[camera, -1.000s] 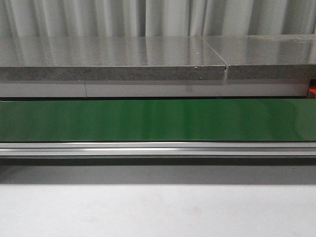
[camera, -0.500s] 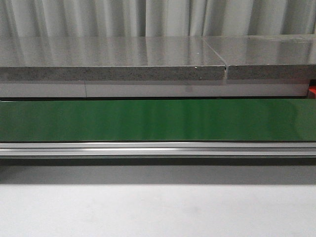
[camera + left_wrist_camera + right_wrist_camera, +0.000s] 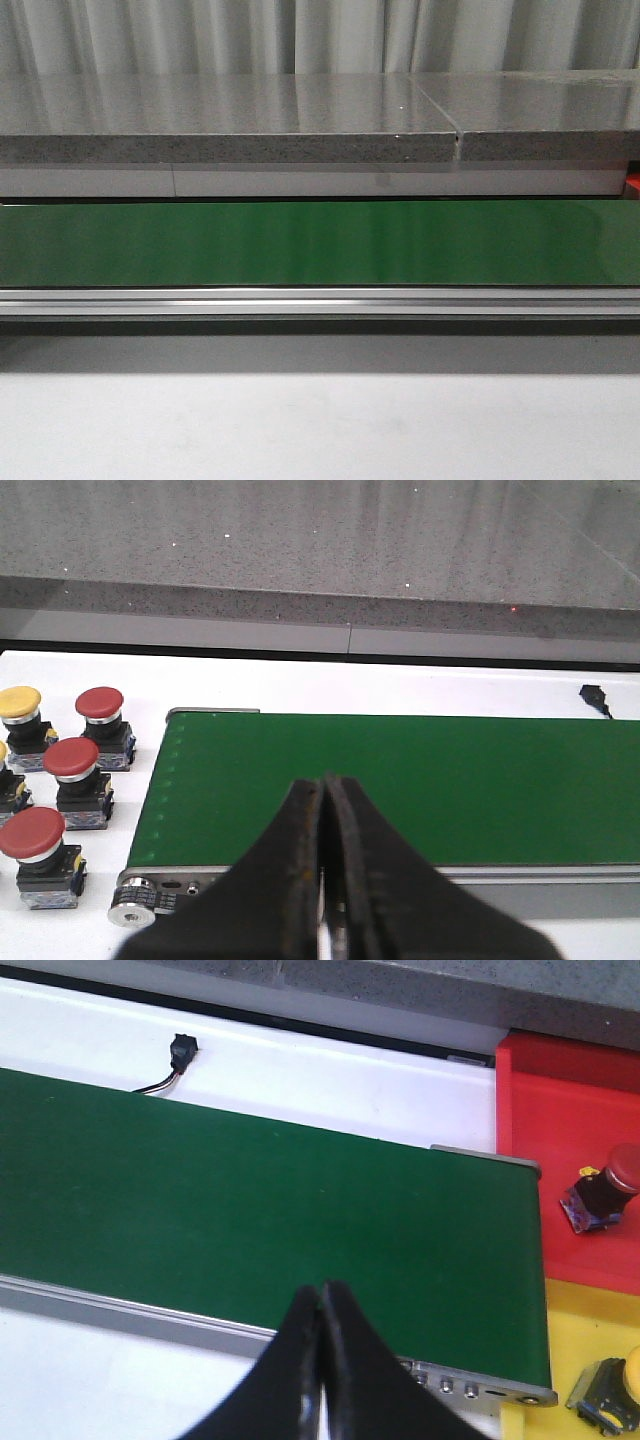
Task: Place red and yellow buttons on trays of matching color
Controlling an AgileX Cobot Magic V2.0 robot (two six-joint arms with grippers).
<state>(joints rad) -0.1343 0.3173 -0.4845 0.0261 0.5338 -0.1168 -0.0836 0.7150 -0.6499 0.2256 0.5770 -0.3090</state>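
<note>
In the left wrist view three red buttons (image 3: 71, 759) and two yellow buttons (image 3: 19, 702) stand on the white table beside the end of the green conveyor belt (image 3: 400, 780). My left gripper (image 3: 324, 782) is shut and empty above the belt's near edge. In the right wrist view a red tray (image 3: 565, 1150) holds one red button (image 3: 608, 1182), and a yellow tray (image 3: 590, 1340) holds a yellow button (image 3: 615, 1390) at the frame's corner. My right gripper (image 3: 321, 1288) is shut and empty above the belt's near edge. No gripper shows in the front view.
The green belt (image 3: 320, 242) spans the front view, with a metal rail (image 3: 320, 300) in front and a grey stone counter (image 3: 230, 120) behind. A small black connector with wires (image 3: 180, 1050) lies on the white table behind the belt.
</note>
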